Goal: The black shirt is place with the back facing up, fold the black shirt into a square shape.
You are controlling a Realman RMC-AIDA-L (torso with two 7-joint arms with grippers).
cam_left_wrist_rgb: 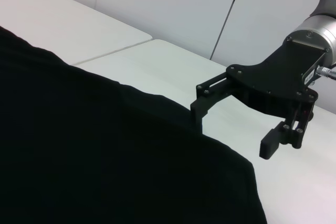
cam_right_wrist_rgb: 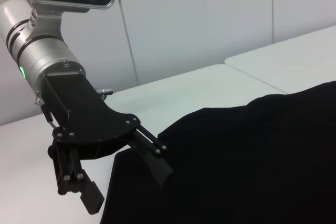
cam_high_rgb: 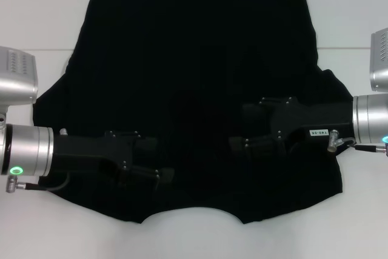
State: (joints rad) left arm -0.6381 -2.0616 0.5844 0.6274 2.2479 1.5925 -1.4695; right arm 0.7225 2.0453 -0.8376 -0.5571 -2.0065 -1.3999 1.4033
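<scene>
The black shirt (cam_high_rgb: 194, 59) lies spread flat on the white table (cam_high_rgb: 36, 16), plain side up, with no lettering showing. Its curved neckline is at the near edge and its sleeves spread to either side. My left gripper (cam_high_rgb: 159, 163) is open and low over the shirt's near left part, pointing inward. It also shows in the right wrist view (cam_right_wrist_rgb: 126, 186), fingers spread and holding nothing. My right gripper (cam_high_rgb: 240, 129) is open over the near right part, facing the left one. It also shows in the left wrist view (cam_left_wrist_rgb: 233, 129), one finger down by the shirt (cam_left_wrist_rgb: 105, 156).
The shirt (cam_right_wrist_rgb: 252, 161) covers most of the table. Bare white table shows at the far left, the far right (cam_high_rgb: 351, 10) and along the near edge (cam_high_rgb: 188, 238). A seam between table panels (cam_left_wrist_rgb: 115, 50) runs across it. A pale wall stands behind.
</scene>
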